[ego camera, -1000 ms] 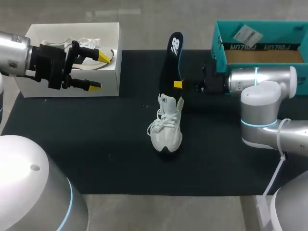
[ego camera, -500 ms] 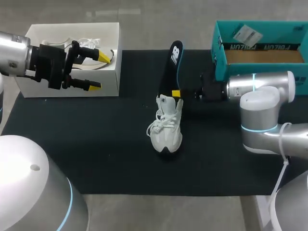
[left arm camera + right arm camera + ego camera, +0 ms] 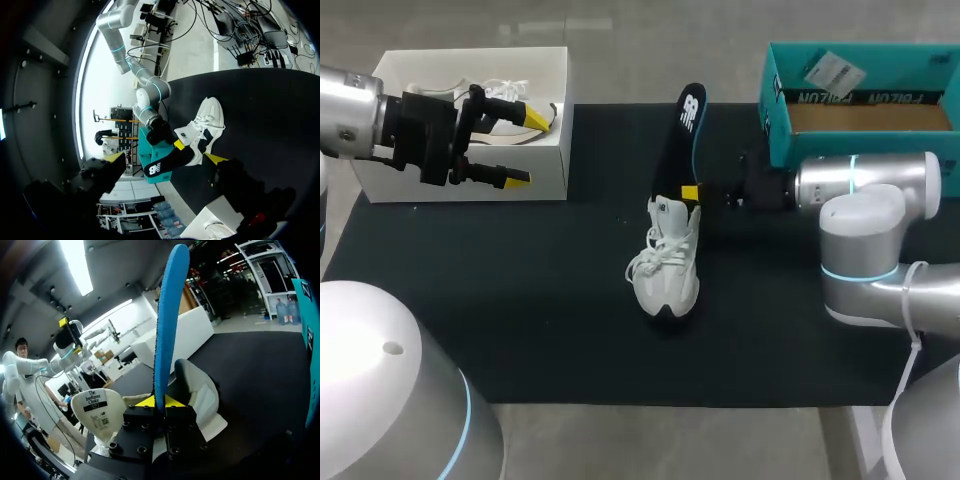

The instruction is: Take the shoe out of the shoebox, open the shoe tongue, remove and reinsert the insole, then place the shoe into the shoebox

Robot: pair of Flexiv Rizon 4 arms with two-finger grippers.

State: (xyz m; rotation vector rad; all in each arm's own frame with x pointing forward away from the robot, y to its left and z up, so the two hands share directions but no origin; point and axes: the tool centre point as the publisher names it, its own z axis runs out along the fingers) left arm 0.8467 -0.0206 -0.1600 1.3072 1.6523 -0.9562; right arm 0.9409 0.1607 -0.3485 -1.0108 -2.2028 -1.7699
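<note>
1. The worktop (image 3: 520, 330) is covered in black cloth. It probably gives some grip under a sole, so the shoe should not skate far when pushed.
2. The teal box (image 3: 840, 98) sits at the far right corner and shows a bare cardboard floor. The white box (image 3: 552, 170) sits at the far left corner with another pale shoe inside. I cannot tell which one is to receive the shoe.
3. The shoe (image 3: 667, 265) stands on its sole in the middle of the worktop, with its toe toward the near edge and its laces loose. It looks light, with a soft upper and a firmer sole. A downward push at the mouth could tip or slide it, so it is best held at the heel collar or across the sides.
4. The insole (image 3: 682, 125) rises steeply from the shoe's mouth toward the far edge. It is thin, bendy foam that will buckle if driven in from its far end. The best hold is low, near the end that enters the shoe.
5. The right pincer (image 3: 689, 191) is clamped on the insole's lower end, one yellow tip on each face, directly over the shoe's mouth.
6. The left pincer (image 3: 525, 147) hangs at the white box's front wall with its fingers apart, holding nothing.
</note>
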